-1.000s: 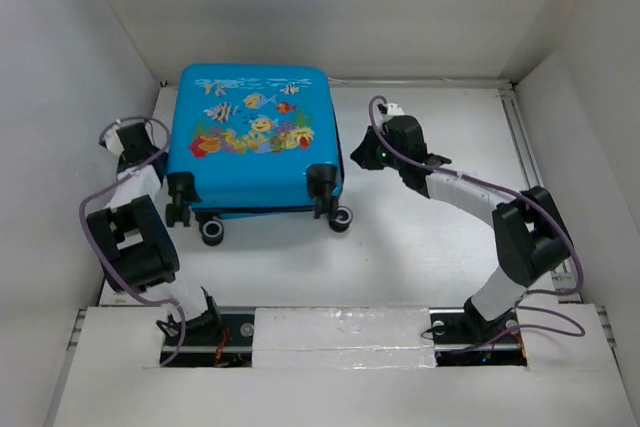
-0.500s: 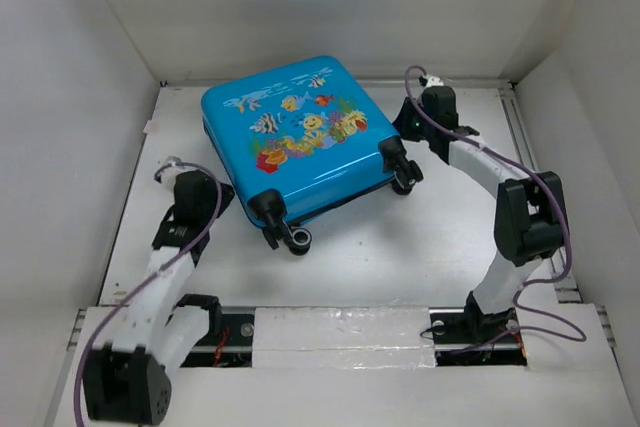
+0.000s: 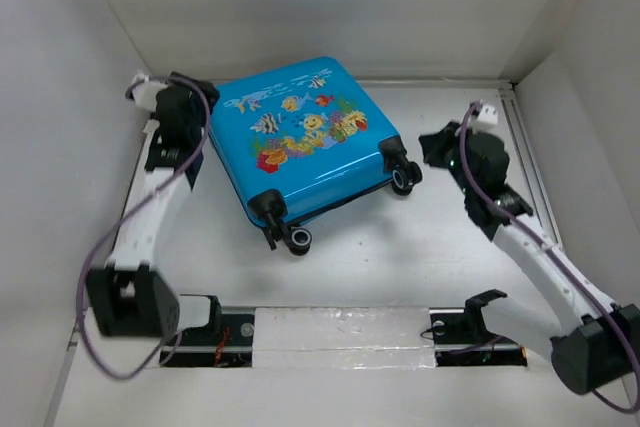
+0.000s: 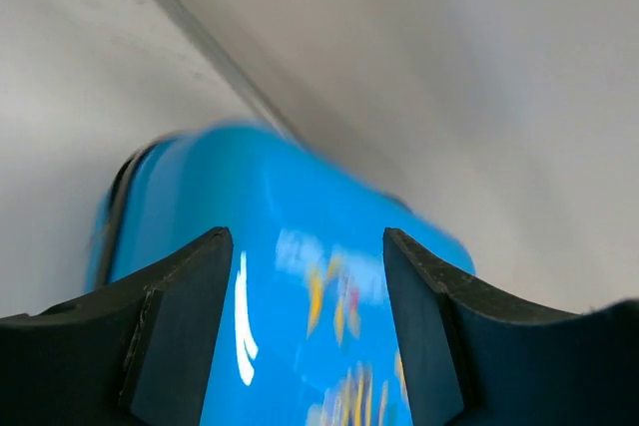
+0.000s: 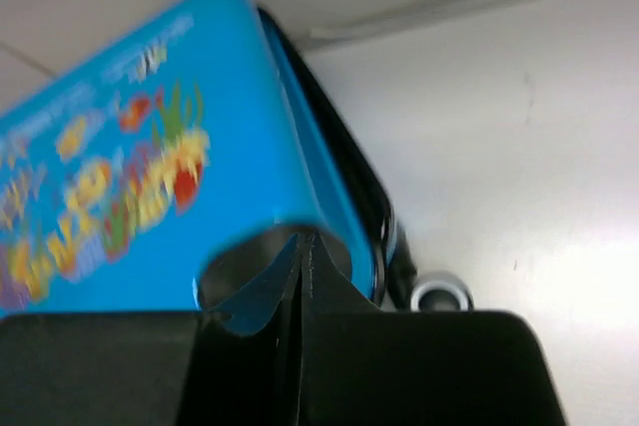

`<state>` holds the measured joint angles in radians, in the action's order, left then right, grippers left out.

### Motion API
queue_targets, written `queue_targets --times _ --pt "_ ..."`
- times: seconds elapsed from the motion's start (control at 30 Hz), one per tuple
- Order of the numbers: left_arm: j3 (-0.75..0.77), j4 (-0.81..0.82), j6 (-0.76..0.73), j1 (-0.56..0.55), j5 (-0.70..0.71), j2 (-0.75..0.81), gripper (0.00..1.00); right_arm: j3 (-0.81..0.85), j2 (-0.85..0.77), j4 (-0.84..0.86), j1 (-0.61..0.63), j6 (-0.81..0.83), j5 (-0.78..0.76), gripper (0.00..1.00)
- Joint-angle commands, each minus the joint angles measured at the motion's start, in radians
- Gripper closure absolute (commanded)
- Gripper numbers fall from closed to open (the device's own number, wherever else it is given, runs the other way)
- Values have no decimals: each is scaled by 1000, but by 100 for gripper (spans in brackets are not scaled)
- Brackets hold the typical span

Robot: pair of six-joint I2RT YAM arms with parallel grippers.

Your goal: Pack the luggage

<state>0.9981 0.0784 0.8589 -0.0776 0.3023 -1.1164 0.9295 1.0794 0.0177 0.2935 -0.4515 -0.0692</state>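
Clearly askew, the suitcase point(image 3: 300, 137) lies flat and closed on the table point(image 3: 400, 247), fish print up, toward the back. Its long axis runs from near-right to far-left, with the wheels point(image 3: 403, 179) at the near-right end. The left gripper point(image 4: 308, 246) stands open beside the far-left corner, holding nothing. The right gripper point(image 5: 303, 256) is closed and empty, near the right-hand wheel.
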Motion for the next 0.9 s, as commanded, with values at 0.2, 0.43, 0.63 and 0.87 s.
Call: queue_targets --times 0.2,0.43,0.63,0.87 --pt "899 -322 -254 197 -270 -802 45 -372 -194 17 260 -113 -124 100" --pt "1255 -505 -331 248 -442 -1115 43 -269 31 82 389 -102 -113 100" --pt "1250 -391 -316 248 -615 -1181 38 -114 267 143 343 -75 -196 100" --pt "981 -261 -266 200 -741 -1142 51 23 398 189 270 -52 -185 100"
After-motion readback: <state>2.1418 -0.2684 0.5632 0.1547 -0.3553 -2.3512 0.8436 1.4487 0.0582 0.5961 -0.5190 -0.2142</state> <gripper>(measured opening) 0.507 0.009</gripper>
